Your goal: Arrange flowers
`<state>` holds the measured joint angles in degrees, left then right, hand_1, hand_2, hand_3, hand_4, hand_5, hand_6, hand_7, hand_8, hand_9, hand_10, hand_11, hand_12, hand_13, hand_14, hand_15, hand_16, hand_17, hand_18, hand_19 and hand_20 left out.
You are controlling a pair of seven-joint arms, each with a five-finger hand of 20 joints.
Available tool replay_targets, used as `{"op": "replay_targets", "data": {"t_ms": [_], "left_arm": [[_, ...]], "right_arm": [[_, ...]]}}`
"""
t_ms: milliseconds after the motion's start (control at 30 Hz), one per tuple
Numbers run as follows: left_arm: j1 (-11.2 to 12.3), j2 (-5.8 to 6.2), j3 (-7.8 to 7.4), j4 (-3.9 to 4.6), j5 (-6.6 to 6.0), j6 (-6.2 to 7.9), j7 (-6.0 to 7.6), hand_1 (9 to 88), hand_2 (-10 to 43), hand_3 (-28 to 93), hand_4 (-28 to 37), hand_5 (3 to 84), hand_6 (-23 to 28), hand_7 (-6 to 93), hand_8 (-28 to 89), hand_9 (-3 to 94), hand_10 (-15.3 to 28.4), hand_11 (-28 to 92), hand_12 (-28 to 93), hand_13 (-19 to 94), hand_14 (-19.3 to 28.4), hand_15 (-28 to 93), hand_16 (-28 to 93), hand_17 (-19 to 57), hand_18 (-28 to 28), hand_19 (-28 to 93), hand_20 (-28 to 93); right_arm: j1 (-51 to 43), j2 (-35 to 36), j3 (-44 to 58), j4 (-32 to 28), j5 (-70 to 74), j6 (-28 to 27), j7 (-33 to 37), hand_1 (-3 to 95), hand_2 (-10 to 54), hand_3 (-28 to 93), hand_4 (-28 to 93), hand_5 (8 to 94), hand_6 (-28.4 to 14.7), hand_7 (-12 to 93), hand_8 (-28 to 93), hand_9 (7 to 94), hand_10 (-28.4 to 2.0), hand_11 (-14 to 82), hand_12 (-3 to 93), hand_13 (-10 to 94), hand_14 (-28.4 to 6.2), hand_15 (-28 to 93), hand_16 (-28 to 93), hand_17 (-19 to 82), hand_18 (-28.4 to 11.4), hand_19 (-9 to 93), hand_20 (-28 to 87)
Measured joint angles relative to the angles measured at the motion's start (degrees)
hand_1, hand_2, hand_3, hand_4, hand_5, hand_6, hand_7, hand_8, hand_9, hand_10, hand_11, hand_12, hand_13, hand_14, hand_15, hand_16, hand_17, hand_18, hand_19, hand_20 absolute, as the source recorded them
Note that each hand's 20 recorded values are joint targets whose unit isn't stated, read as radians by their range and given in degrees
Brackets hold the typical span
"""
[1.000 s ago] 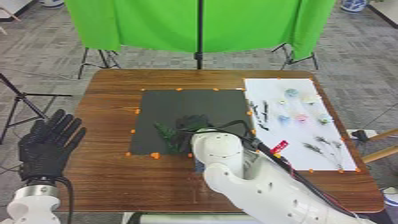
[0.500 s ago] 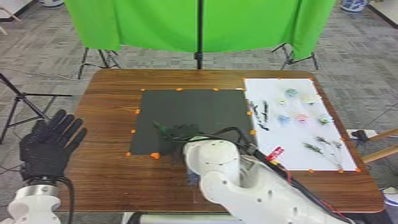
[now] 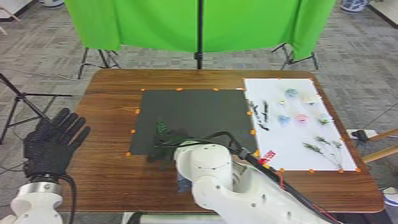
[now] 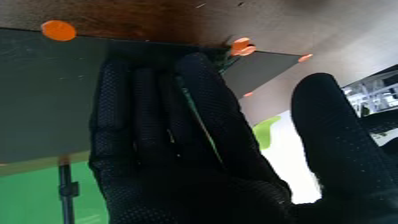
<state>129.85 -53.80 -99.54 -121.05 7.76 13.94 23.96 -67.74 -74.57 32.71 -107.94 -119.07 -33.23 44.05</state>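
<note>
Looks early: one green sprig (image 3: 162,127) at black mat (image 3: 200,110); flowers (image 3: 301,118) on white sheet (image 3: 286,142) left to do. Right robot hand (image 4: 178,185): fingers straight, thumb apart.

Mat (image 3: 191,112): plain dark grey
Bench (image 3: 107,185) beneath mat: brown wood grain
Dots (image 3: 179,89) edging mat: orange
Sheet (image 3: 274,91) right of mat: white
Blossoms (image 3: 301,118) right of mat: pale blue, pink
Leafy stem (image 3: 162,128) over mat: green
Curtain (image 3: 151,25) beyond mat: vivid green
</note>
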Motion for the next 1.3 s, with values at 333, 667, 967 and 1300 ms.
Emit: {"op": "replay_targets", "data": {"t_ms": [333, 667, 967, 1300], "left_arm": [[0.77, -0.43, -0.7, -0.17, -0.38, -0.08, 0.55, 30.1, 13.9, 74, -28.3, 47.0, 7.1, 20.7, -10, 41.6, 14.5, 27, 13, 32, 13.5, 38, -6, -2.9, 14.0, 33, 13], [2.08, -2.0, -1.42, -0.75, 0.52, -0.48, 1.19, 30.1, 13.7, 74, -28.3, 47.0, 7.1, 20.5, -10, 41.5, 14.4, 27, 13, 32, 13.5, 38, -6, -2.9, 13.9, 32, 13], [1.96, -2.0, -0.06, -2.08, 1.15, -1.52, 1.53, 30.1, 13.7, 74, -28.3, 47.2, 7.1, 20.7, -10, 41.7, 14.5, 27, 13, 32, 13.6, 38, -6, -2.9, 14.0, 33, 13], [1.5, -1.98, 0.6, -3.11, 1.74, -2.3, 1.52, 30.1, 13.7, 74, -28.3, 47.3, 7.1, 20.8, -10, 41.8, 14.4, 27, 13, 32, 13.6, 38, -6, -2.9, 14.0, 33, 13]], "right_arm": [[0.1, 1.4, -0.86, -1.54, -0.5, 2.29, 0.77, 24.3, 11.5, 70, -15, 68.3, -10.1, 18, -5, 47.7, -28.4, 8.7, 16.2, 30, -28.4, 48, 10, 17, -28.4, 67, 22], [-4.76, 8.88, 11.32, -9.8, -0.47, 14.11, 1.41, 28.7, 4.4, 70, -16, 61.4, -13.1, 10, -7, 56.5, -28.4, 12.1, 16.7, 40, -27.5, 49, 10, 21, -28.4, 69, 22], [-12.73, 21.33, 30.42, -14.57, -0.57, 19.95, 8.32, 30.6, -1.9, 69, -17, 60.5, -13.8, 8, -6, 55.8, -28.2, 12.0, 16.7, 40, -27.1, 49, 10, 21, -28.4, 69, 21], [-29.89, 31.23, 55.42, -17.97, 0.1, 19.65, 13.22, 33.8, -9.3, 68, -19, 59.1, -13.3, 8, -6, 53.9, -27.7, 12.2, 17.3, 38, -26.8, 48, 11, 19, -28.4, 68, 21]]}}
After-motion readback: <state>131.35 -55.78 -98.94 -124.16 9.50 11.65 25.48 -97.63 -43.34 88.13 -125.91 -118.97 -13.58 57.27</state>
